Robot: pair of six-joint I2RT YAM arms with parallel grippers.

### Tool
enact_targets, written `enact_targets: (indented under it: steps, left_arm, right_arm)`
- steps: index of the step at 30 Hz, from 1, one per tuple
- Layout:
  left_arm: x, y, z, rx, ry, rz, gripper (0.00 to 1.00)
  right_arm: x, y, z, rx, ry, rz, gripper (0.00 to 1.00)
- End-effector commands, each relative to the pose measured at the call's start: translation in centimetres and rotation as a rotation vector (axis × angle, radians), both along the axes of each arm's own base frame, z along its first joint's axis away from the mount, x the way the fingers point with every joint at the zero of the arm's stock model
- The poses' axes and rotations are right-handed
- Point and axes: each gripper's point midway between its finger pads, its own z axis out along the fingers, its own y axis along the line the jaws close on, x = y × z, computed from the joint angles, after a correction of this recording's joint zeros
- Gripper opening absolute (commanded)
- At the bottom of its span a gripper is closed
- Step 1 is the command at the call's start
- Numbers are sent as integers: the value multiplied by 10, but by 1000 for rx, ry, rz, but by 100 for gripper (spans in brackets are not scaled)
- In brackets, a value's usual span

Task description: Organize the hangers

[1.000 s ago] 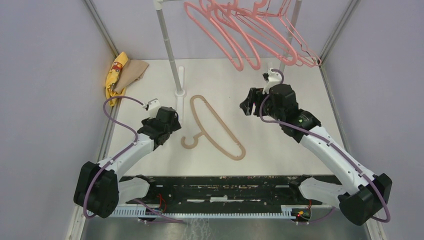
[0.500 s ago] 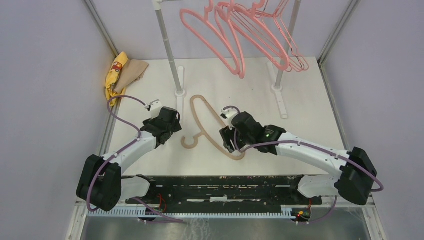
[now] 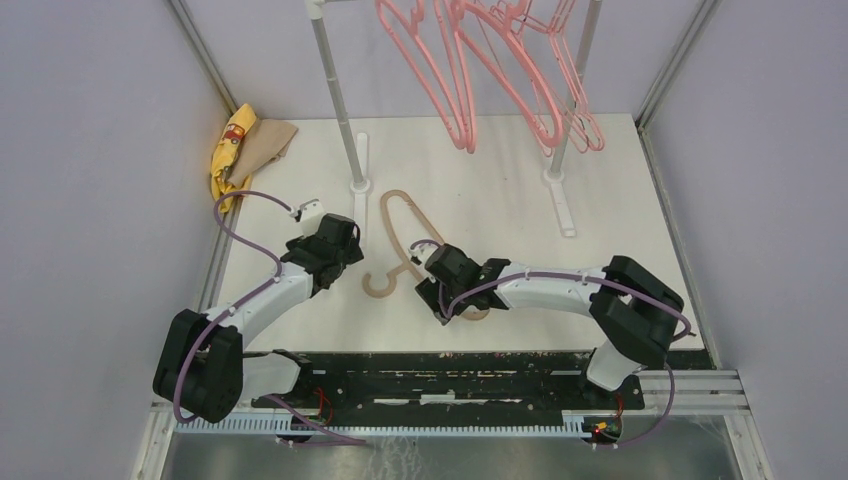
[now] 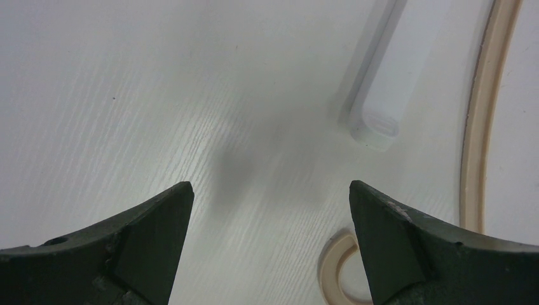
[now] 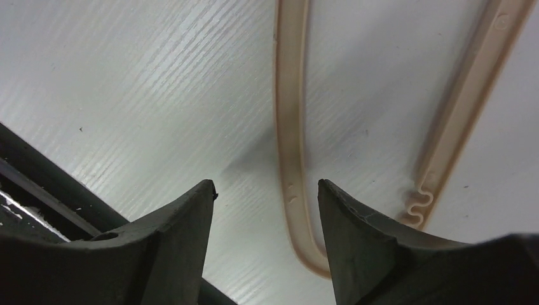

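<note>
Over the last second the right arm has swung back from the far side of the desk (image 3: 620,200) to its near edge, and the pink hangers (image 3: 462,146) on the rail have bunched together and tilted differently. The left arm has hardly shifted.

Nearest, the right fingers (image 5: 184,222) are released and empty. They hang over the near end of the tan hanger (image 5: 289,114), one of its slim arms running between them. Whether they touch it I cannot tell.

Just left of it, the left fingers (image 4: 146,235) are spread wide and hold nothing. They sit over bare desk beside the hanger's hook, short of the rack foot (image 4: 381,95).

The tan hanger lies flat mid-desk, its loop pointing toward the far edge. It looks light, thin and stiff, probably smooth. Lying flush, it offers little to get under. A pinch across one narrow arm seems the workable hold, though a grip that far from the hook would likely let it pivot when lifted.

Beyond stands the white rack pole (image 3: 335,90), with the pink hangers above the far edge. A yellow-and-tan cloth (image 3: 235,145) lies in the far left corner.
</note>
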Motion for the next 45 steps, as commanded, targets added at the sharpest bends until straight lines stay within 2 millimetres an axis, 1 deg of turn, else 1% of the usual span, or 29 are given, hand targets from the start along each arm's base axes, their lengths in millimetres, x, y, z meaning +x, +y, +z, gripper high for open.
enact_targets:
  steps: [1,6,9,14,16,17,20,21,24,25,27,28,30,34,38,40,42,44,45]
  left_arm:
    - [8,2,4,6,-42,11,99]
    - [7,-3,0,-18,-36,-6,99]
    - [3,-2,-3,-19,-31,-4,99]
    - [-2,1,-5,-24,-38,3,99]
    - [-4,1,-4,-26,-43,4,99]
    - [-4,2,-4,-26,-45,5,99]
    - [-5,2,-4,-25,-42,5,99]
    - [-5,2,-5,-25,-40,3,99]
    - [-5,1,-4,-29,-42,2,99]
    - [-5,1,-4,-30,-43,2,99]
    - [-6,2,-3,-33,-47,5,99]
    - [-7,2,-2,-34,-49,7,99]
    - [-9,3,0,-39,-56,10,99]
    - [-12,5,7,-49,-82,14,99]
    - [-15,6,12,-60,-100,19,99]
    - [-17,6,12,-67,-105,22,99]
    - [-17,6,12,-76,-107,22,99]
    - [-18,5,10,-80,-105,24,99]
    - [-18,5,10,-83,-105,23,99]
  right_arm:
    - [21,26,17,68,-73,-11,68]
    - [24,22,-1,24,-66,-26,68]
    - [24,19,-13,-10,-59,-32,66]
    - [28,12,-26,-64,-64,-63,64]
    - [29,10,-30,-85,-61,-69,58]
    - [29,8,-33,-96,-58,-75,54]
    - [28,3,-39,-117,-51,-94,37]
    - [29,1,-40,-125,-55,-107,33]
    - [32,-3,-36,-114,-77,-140,23]
    - [34,-3,-33,-105,-89,-154,18]
    - [40,-5,-23,-94,-122,-184,2]
    - [44,-8,-17,-93,-148,-206,1]
    - [52,-9,4,-53,-185,-242,1]
    - [67,-9,47,87,-191,-312,0]
    - [72,-3,88,241,-166,-341,1]
    - [71,1,103,310,-140,-347,1]
    - [70,7,114,376,-105,-353,1]
    - [67,17,122,448,-55,-348,1]
    - [64,26,125,487,-23,-336,1]
